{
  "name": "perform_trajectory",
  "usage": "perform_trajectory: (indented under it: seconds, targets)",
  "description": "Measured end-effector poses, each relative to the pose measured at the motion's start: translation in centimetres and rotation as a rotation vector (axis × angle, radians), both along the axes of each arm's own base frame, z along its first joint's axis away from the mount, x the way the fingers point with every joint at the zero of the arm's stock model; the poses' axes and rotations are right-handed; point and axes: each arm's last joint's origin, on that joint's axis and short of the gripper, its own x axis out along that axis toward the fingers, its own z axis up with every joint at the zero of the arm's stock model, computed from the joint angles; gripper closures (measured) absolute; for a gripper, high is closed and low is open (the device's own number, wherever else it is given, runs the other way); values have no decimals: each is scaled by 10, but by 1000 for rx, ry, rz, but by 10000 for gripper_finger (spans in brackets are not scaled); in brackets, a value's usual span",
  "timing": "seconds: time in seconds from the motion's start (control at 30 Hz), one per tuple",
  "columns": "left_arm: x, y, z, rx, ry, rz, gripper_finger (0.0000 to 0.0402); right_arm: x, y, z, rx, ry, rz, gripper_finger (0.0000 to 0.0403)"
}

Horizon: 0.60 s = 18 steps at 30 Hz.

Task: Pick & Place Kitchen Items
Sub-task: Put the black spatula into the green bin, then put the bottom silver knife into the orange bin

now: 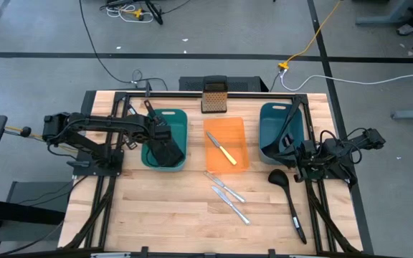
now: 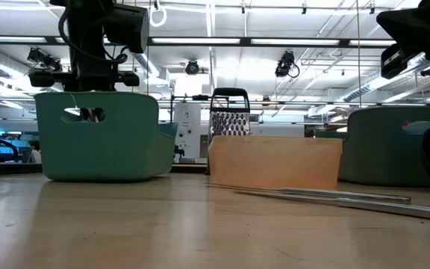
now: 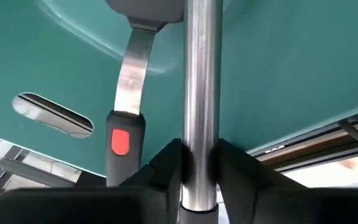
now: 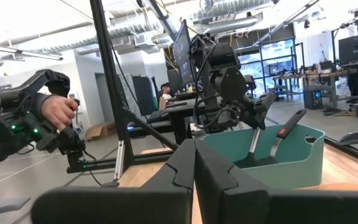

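My left gripper (image 1: 166, 148) reaches down into the left teal bin (image 1: 181, 119) and is partly open around a utensil with a shiny round steel shaft (image 3: 201, 93). A second utensil, with a flat steel neck and a black handle bearing a red mark (image 3: 120, 142), leans against the bin's wall beside it. My right gripper (image 4: 194, 163) is shut and empty, beside the right teal bin (image 1: 274, 115). A black ladle (image 1: 290, 202) and two silver knives (image 1: 228, 195) lie on the table. A yellow-handled knife (image 1: 223, 152) lies in the orange tray (image 1: 238, 127). My left gripper has the utensil's round steel shaft (image 3: 201, 144) between its two fingers (image 3: 166, 163), which lie across it. It comes from above into the bin. The shaft stands nearly upright between the fingers (image 4: 256, 140); its lower end is hidden inside the bin.
A dark metal box grater (image 1: 214, 97) stands at the table's far edge behind the orange tray. A dark utensil lies in the right teal bin (image 1: 288, 132). In the right wrist view a person's hand (image 4: 58, 111) shows beyond the table. Bare wood lies along the table's near edge.
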Motion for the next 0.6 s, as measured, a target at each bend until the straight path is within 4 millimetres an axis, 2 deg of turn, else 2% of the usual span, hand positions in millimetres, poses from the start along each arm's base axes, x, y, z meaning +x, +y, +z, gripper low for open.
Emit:
perform_trajectory:
  seconds: [0.13, 0.27, 0.37, 0.5, 0.6]
  targets:
    - [0, 0, 0, 13, 0, 4, 258, 0, 0, 0, 0, 0, 0, 394]
    - [0, 1, 1, 60, 1, 10, 247, 0, 0, 0, 0, 0, 0, 394]
    - [-2, -2, 4, 171, 2, 32, 245, 0, 0, 0, 0, 0, 0, 394]
    - [-5, -14, 26, 258, -8, 70, 248, 0, 0, 0, 0, 0, 0, 394]
    - [-3, -24, 51, 283, -139, 171, 258, 0, 0, 0, -2, 2, 0, 394]
